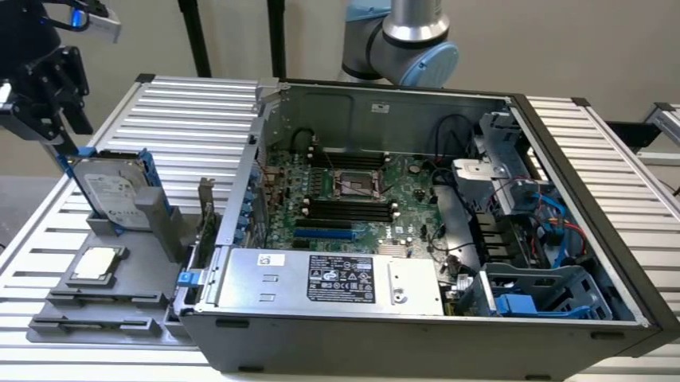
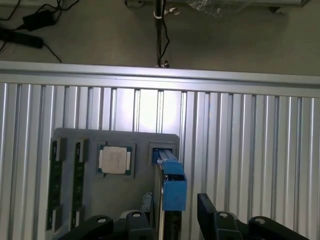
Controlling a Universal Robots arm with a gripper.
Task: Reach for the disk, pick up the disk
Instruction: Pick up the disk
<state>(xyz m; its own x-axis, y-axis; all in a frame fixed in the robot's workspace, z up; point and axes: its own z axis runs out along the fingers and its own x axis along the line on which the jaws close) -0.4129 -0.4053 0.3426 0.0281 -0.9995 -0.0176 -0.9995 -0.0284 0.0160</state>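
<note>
Disk: upright on edge in grey tray, exterior view's left of frame, beside open computer case.
Tool: I see fingers apart, one either side of the blue top edge, nothing clamped.
Chip: flat on same tray, lower left.
Counter: ribbed metal.

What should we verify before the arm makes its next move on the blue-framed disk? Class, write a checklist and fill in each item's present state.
1. The disk stands upright in the grey holder: ok.
2. The gripper is open, its fingers apart: ok.
3. The disk's blue edge lies between the fingers in the wrist view: ok.
4. The fingers are touching the disk: cannot tell.
5. The chip lies apart from the disk, out of the fingers' way: ok.
</note>
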